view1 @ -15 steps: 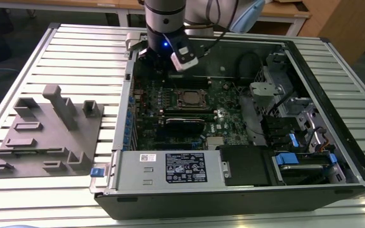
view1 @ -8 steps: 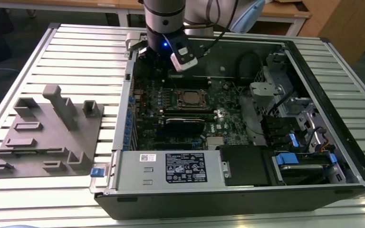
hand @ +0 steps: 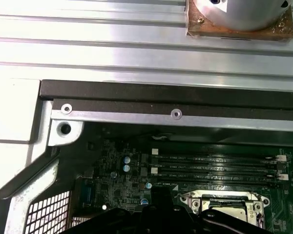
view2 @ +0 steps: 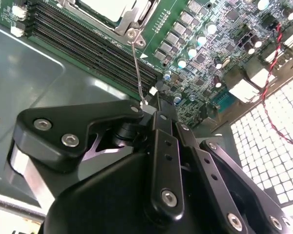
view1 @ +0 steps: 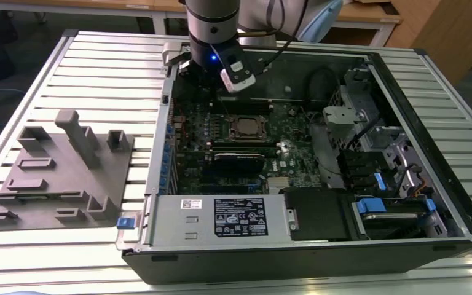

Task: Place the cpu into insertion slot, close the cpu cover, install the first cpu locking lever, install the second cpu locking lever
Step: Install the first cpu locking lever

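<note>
The cpu (view1: 248, 129) lies in the insertion slot on the green motherboard (view1: 294, 147), its dull silver top (view2: 110, 7) framed by the cpu cover (view2: 134, 19), which lies flat over it. A thin wire locking lever (view2: 137, 68) runs from the cover's corner screw to the tips of my gripper (view2: 158, 105). The black fingers are together and the lever's free end touches their side. In the exterior view my gripper (view1: 216, 86) hangs inside the case, just beyond the socket's far edge. The socket frame (hand: 229, 204) also shows in the first wrist view.
Long black memory slots (view2: 88, 44) lie between the socket and the case wall (hand: 176, 105). A black card (view1: 238, 161), a drive cage (view1: 367, 135) and the power supply (view1: 219, 215) crowd the case. A grey fixture (view1: 56, 172) stands on the slatted table at the exterior view's left.
</note>
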Controlling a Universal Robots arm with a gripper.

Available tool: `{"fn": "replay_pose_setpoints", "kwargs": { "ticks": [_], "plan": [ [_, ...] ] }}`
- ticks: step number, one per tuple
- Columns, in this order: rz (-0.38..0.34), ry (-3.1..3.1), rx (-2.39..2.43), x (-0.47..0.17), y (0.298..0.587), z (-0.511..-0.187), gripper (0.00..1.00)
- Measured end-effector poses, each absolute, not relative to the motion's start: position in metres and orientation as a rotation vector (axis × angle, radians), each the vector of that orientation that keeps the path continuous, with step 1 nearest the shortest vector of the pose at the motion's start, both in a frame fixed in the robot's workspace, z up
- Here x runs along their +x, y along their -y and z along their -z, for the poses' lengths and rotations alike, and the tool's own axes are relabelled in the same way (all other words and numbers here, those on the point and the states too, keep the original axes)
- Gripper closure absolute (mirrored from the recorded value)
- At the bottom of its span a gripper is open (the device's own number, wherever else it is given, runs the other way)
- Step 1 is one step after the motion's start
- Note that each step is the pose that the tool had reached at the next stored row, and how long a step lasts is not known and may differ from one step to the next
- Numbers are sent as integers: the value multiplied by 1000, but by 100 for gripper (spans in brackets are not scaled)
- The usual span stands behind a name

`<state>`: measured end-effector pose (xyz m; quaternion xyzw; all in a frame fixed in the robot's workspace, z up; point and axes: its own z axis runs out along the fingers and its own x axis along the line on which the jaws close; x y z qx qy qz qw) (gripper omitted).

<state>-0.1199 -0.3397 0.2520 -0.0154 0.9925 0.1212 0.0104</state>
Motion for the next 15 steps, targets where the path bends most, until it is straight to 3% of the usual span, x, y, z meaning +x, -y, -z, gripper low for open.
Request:
{"fn": "replay_pose_setpoints", "kwargs": {
  "ticks": [15],
  "plan": [
    [-379,-3097,-48,-106,340,-251,89]
  ]
}}
